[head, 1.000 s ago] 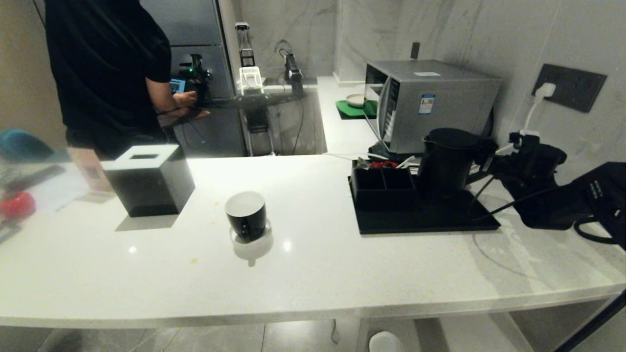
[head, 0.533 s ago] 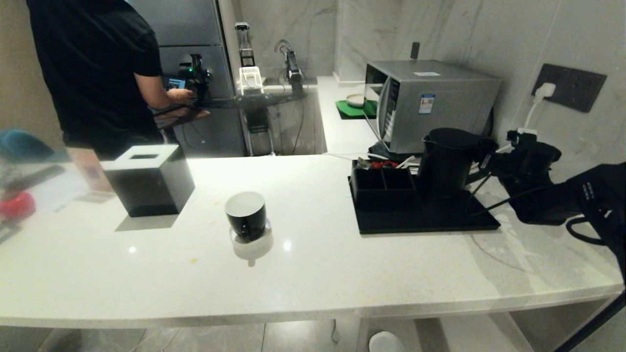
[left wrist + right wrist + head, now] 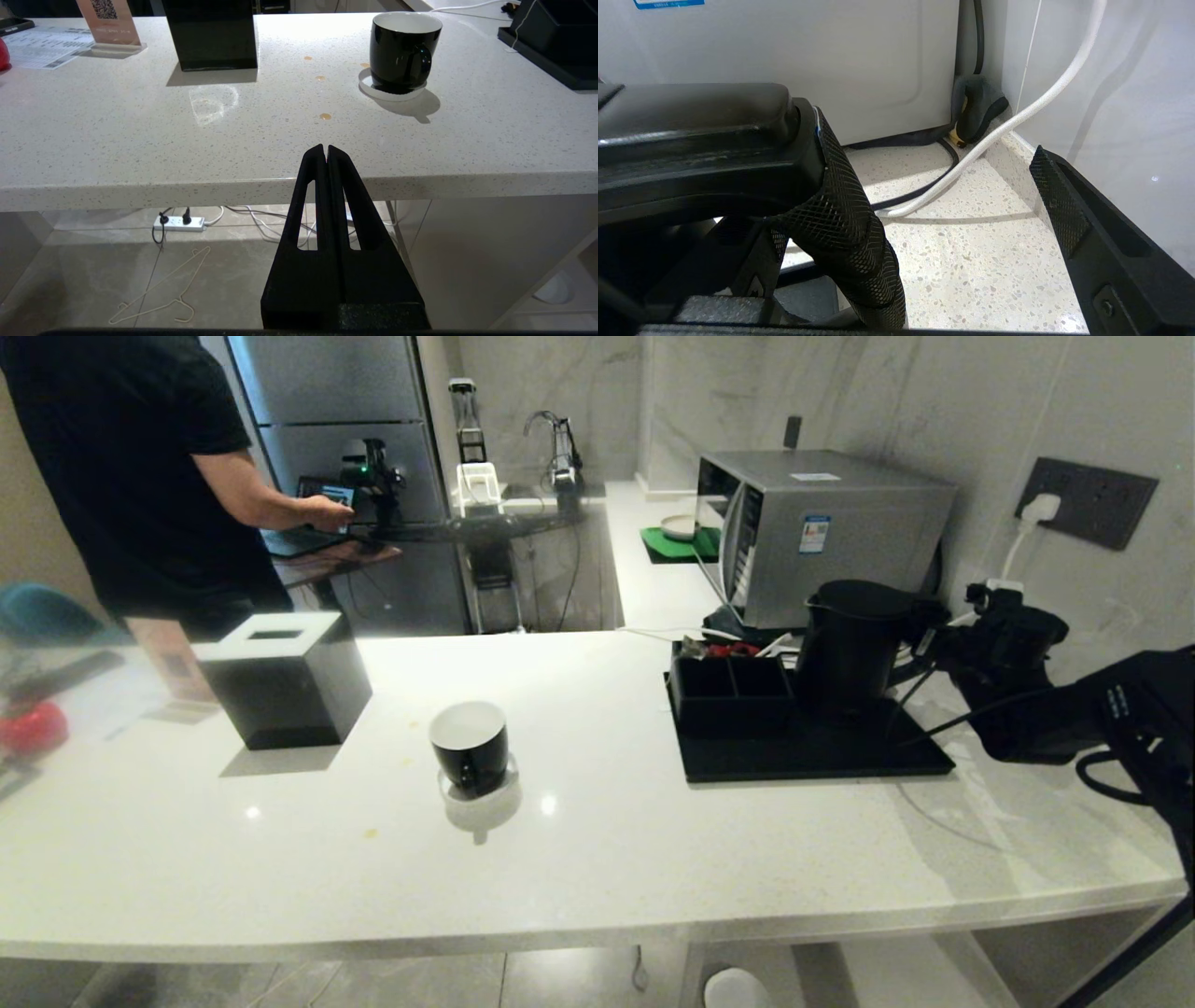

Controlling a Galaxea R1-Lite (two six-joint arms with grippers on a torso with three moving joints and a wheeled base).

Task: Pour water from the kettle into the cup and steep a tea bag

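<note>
Person in a black shirt is standing at far left behind the white counter, beside a black tissue box. Left gripper is hanging above the counter edge with its fingers pressed together, holding nothing. Further right, the cup is sitting upright on a white coaster, well apart from the black tray. On that tray the organizer box is standing just beside the kettle. Right gripper is spreading its fingers wide at the kettle's handle, one finger lying against it, nothing clamped.
</note>
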